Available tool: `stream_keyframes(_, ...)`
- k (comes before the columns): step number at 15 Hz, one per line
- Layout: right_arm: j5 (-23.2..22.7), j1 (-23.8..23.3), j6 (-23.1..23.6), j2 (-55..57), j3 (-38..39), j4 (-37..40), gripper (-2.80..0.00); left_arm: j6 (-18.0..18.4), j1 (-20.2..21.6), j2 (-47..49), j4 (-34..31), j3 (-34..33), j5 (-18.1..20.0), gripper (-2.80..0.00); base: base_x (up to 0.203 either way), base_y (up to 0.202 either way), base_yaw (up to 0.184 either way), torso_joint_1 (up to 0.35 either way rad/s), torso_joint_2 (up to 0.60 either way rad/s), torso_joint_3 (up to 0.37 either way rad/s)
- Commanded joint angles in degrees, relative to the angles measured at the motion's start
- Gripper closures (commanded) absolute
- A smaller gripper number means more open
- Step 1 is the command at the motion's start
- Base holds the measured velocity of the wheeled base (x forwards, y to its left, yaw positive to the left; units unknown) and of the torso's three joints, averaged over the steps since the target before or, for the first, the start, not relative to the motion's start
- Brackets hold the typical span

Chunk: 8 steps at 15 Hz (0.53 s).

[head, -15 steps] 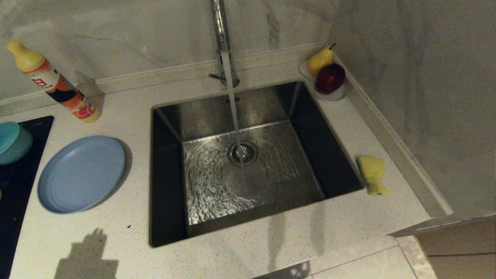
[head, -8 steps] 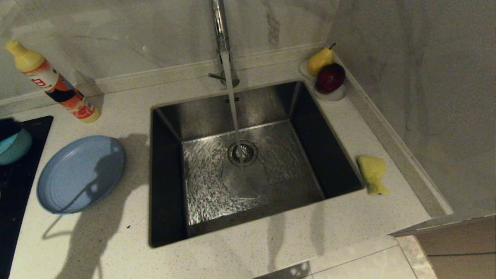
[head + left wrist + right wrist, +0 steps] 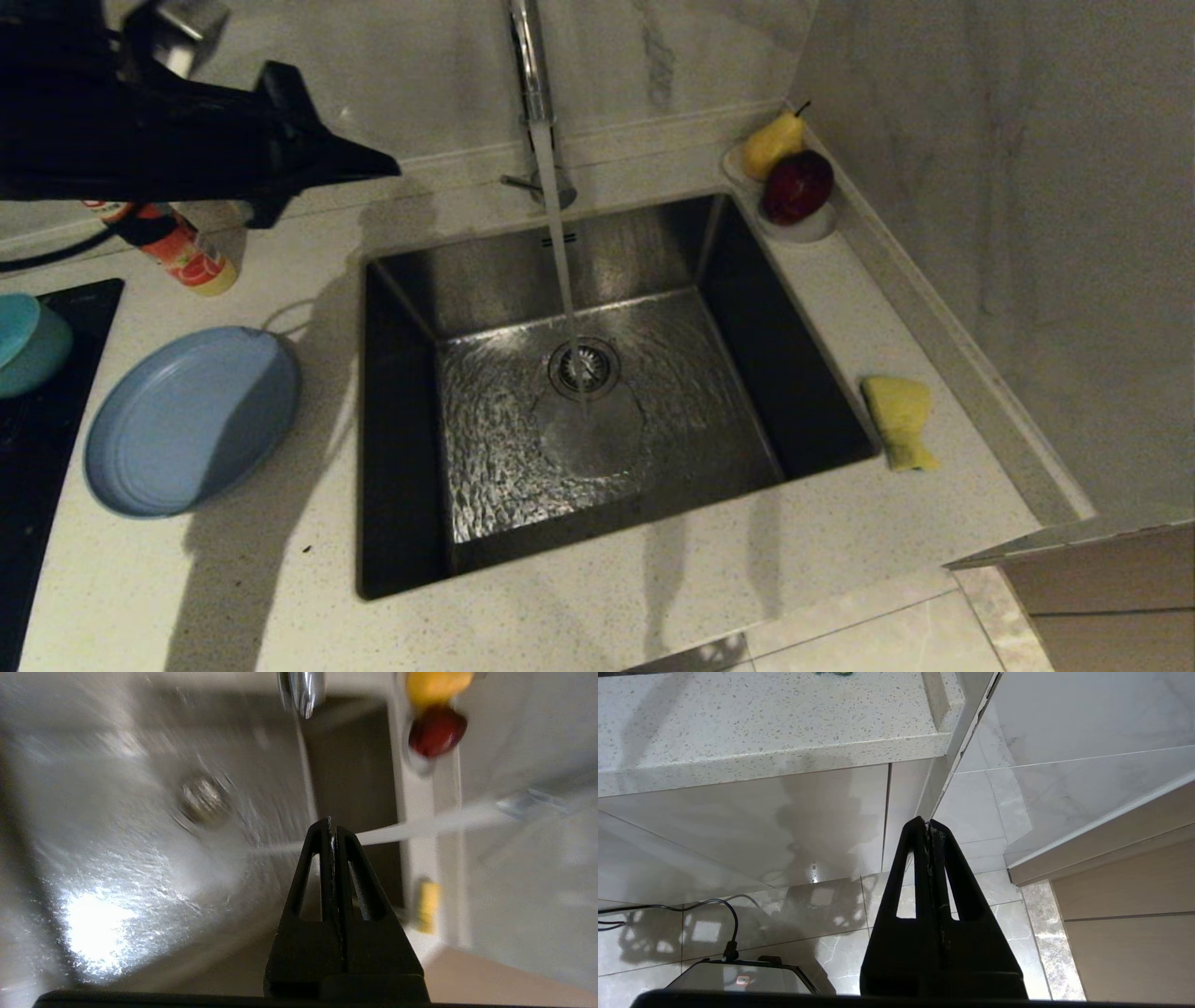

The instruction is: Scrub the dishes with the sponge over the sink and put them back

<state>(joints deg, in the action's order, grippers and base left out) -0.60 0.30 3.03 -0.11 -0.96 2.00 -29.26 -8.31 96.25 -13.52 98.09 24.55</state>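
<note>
Head view shows you the left gripper point(image 3: 387, 170), fingers pressed together and empty, high over the counter's back-left, partly hiding an orange soap bottle point(image 3: 182, 257). Water runs from the tap point(image 3: 534, 84) into the steel sink point(image 3: 579, 411). The slate-blue plate point(image 3: 187, 420) lies left of it; a teal bowl point(image 3: 28, 345) is cut off at the edge. The yellow sponge point(image 3: 898, 420) sits right of the sink; a pear point(image 3: 773, 145) and red fruit point(image 3: 795, 187) stand in the far corner.

Left wrist view is blurred, with the sink point(image 3: 140, 826) below.

Right wrist view shows you the right gripper point(image 3: 928, 823), pressed together, low beside the counter's edge point(image 3: 775, 760).
</note>
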Motion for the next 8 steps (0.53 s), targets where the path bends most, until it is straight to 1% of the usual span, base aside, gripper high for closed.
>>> stream_keyframes(1,-0.02,0.05,0.05,-0.09,0.0,0.02,0.0,-3.23,-3.59,9.83,-0.71,3.42,1.07,0.0,0.0,0.0,0.0,0.0,0.0,0.0)
stream_keyframes(4,-0.02,0.05,0.05,-0.07,0.0,0.02,0.0,-6.55,-5.4,11.6,-0.28,3.66,1.2,0.0,0.0,0.0,0.0,0.0,0.0,0.0)
stream_keyframes(8,-0.02,0.05,0.05,-0.07,0.0,0.02,0.0,-6.6,-5.4,11.76,0.51,3.33,0.85,0.0,0.0,0.0,0.0,0.0,0.0,0.0)
